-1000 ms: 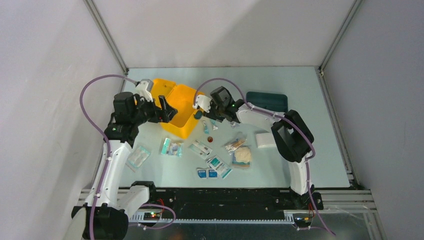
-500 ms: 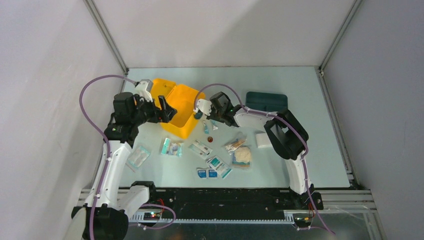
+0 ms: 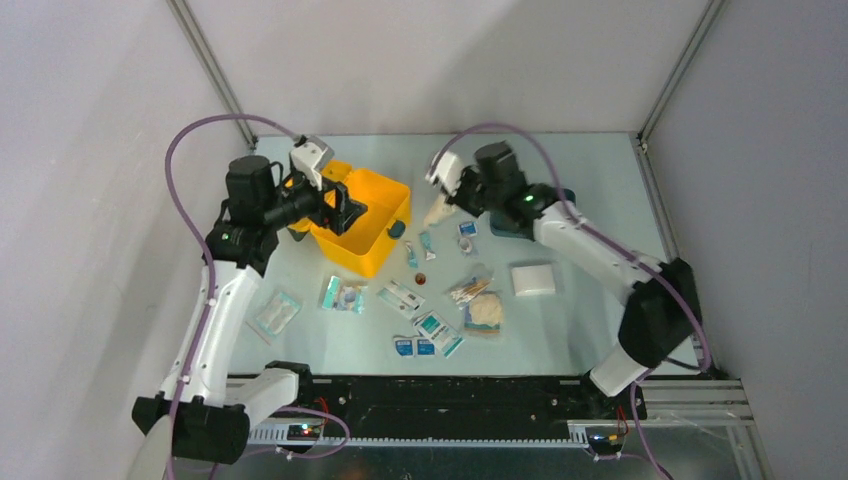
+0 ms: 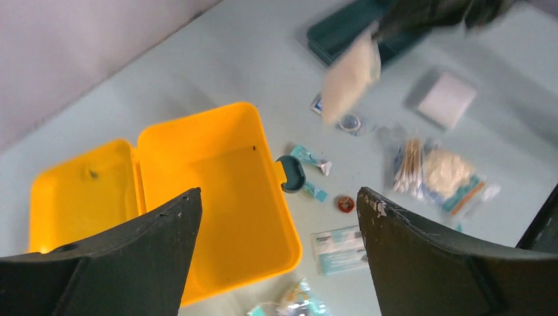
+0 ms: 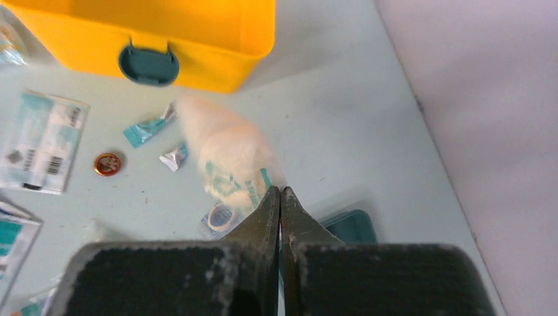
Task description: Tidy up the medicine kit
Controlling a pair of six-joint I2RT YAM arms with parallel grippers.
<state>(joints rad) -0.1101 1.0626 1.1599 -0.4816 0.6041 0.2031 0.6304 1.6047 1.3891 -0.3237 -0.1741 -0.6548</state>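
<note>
Yellow medicine kit (image 4: 217, 191) lies open below the wide-spread left tool (image 4: 278, 195).

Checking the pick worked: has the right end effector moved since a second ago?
Yes. The right end effector, shut on a pouch, went farther back and rightward from the red cap.

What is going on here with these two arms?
The right claw is shut on a white pouch and holds it above the table, beside the open yellow box. The left claw hangs open over that box, touching nothing. The box looks empty; other small packets lie loose on the table in front of it.
</note>
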